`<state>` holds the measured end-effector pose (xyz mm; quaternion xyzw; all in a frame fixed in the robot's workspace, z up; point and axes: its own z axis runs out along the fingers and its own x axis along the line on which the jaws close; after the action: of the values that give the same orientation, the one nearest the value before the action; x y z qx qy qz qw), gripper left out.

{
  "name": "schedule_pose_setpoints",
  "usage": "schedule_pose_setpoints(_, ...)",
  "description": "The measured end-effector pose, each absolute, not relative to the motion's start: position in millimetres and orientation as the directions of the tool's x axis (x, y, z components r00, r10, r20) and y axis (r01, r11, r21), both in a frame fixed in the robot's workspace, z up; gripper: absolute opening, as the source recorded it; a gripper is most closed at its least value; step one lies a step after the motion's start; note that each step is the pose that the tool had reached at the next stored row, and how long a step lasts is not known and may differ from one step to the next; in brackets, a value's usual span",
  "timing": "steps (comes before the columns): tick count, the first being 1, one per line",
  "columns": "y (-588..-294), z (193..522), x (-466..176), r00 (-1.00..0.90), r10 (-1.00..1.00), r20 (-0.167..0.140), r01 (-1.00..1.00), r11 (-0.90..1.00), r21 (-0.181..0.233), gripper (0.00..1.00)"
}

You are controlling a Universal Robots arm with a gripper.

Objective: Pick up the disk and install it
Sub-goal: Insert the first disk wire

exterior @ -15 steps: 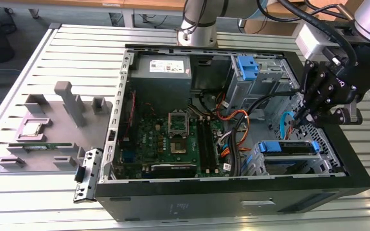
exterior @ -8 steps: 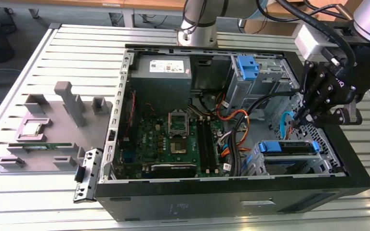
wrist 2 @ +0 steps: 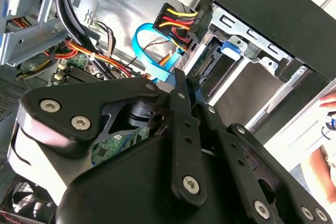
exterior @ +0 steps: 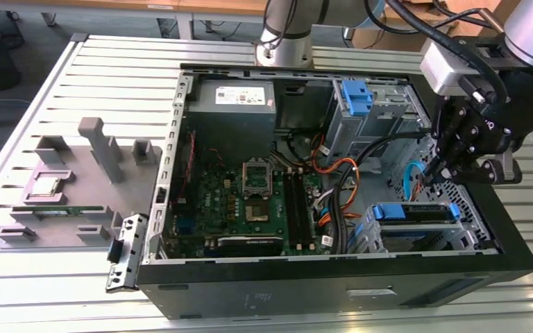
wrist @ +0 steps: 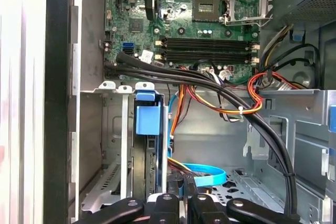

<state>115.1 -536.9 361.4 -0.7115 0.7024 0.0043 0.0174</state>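
The disk (exterior: 416,212) sits in a bay (exterior: 366,230) by the case's (exterior: 341,288) edge on the exterior view's right; the gripper (exterior: 432,177) hovers just above, jaws clenched.

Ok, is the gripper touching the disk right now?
Apart. In the exterior view the gripper hangs above the disk, and a dark gap crossed by a blue cable shows between the two.

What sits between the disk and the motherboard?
A black cable bundle runs across between the disk and the motherboard, in the first wrist view.
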Motion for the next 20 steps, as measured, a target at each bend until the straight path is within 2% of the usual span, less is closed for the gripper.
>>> schedule_pose_setpoints(10,-549.8,357.0,107.9,0.031,-0.999,-0.03,-0.999,-0.03,-0.031,0.16)
schedule_pose_setpoints(20,-559.6,352.9,105.1,0.043,-0.998,-0.039,-0.997,-0.041,-0.065,0.16)
